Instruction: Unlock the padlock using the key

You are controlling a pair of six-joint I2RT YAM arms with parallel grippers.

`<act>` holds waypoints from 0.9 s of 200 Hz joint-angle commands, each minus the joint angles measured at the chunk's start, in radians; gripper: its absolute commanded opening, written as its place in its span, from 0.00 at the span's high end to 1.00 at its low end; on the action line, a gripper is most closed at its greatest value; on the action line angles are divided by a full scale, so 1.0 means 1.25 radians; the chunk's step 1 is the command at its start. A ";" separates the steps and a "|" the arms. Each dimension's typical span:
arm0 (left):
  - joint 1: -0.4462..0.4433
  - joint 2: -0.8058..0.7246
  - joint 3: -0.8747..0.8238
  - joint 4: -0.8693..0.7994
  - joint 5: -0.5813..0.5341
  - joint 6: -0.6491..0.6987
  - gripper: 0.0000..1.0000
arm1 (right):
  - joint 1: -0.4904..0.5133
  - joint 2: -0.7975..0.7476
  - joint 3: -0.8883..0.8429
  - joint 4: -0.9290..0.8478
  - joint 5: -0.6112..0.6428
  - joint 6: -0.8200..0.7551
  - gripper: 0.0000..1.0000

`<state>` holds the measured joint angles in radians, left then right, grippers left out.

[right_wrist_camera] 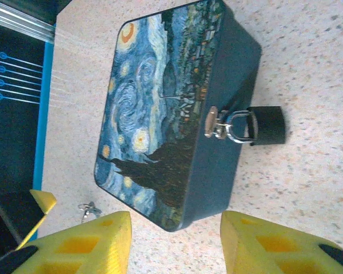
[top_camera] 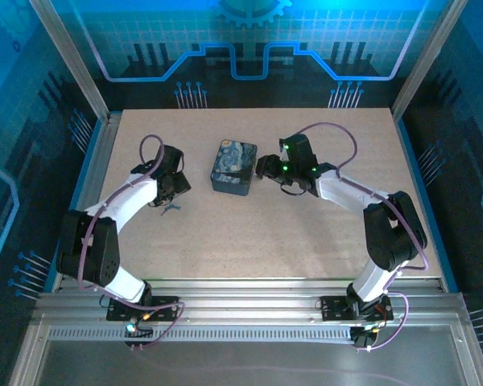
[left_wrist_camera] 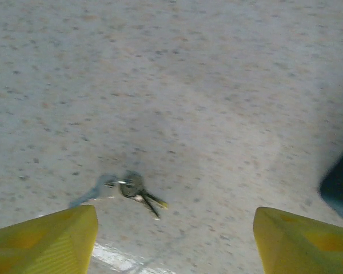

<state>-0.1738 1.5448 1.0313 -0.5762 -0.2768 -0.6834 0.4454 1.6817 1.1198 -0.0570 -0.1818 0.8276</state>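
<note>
The padlock (right_wrist_camera: 267, 124), small with a dark body and a silvery shackle, hangs from the hasp on the side of the dark blue swirl-patterned tin (right_wrist_camera: 160, 114) and rests on the table. The key (left_wrist_camera: 128, 188) lies flat on the table on a small ring, left of the tin (top_camera: 233, 167). My left gripper (left_wrist_camera: 174, 220) hovers just above the key (top_camera: 171, 207), yellow fingers spread wide with nothing between them. My right gripper (right_wrist_camera: 176, 222) is open at the tin's right side, its fingers just short of the tin's near corner and touching nothing.
The tin stands mid-table between the two grippers (top_camera: 175, 183) (top_camera: 263, 167). Bare speckled tabletop (top_camera: 306, 241) stretches in front of it. Metal rails (top_camera: 97, 153) border the table's left side, and blue-lit panels enclose the area.
</note>
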 commanded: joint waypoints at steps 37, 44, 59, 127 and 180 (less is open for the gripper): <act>0.025 0.082 -0.001 -0.061 -0.014 -0.064 0.34 | -0.002 0.003 -0.041 -0.033 -0.017 -0.047 0.57; 0.026 0.097 0.003 -0.060 -0.014 -0.068 0.36 | -0.002 0.010 -0.037 -0.033 -0.025 -0.047 0.57; 0.026 0.120 0.010 -0.052 -0.012 -0.067 0.41 | -0.001 0.017 -0.034 -0.032 -0.034 -0.045 0.58; 0.027 0.161 0.019 -0.044 0.003 -0.067 0.55 | -0.001 0.017 -0.040 -0.040 -0.033 -0.050 0.58; 0.005 0.176 0.033 -0.062 -0.019 -0.017 0.77 | -0.001 0.031 -0.028 -0.047 -0.046 -0.049 0.58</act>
<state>-0.1532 1.7535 1.0454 -0.6239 -0.2844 -0.7330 0.4446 1.7008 1.0714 -0.0902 -0.2188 0.7799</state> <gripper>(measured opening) 0.264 0.415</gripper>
